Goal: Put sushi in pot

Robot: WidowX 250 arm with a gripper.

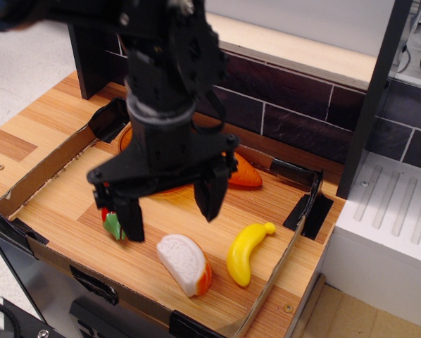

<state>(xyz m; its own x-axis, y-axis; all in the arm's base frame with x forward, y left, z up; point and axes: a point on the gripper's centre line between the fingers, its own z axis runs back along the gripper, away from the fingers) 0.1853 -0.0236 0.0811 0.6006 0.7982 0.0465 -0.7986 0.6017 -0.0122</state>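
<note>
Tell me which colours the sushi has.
White ribbed top, orange underside; the sushi shows clearly in the only view, observation.image.

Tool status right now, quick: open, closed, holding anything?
Tool: open, fingers spread wide, holding nothing; it hangs above and behind the sushi, not touching it.

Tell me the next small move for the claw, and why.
Probably shift toward the near edge and lower: the open claw hangs just behind the sushi, which lies untouched on the tray floor, with its fingers spread wider than the toy.
</note>
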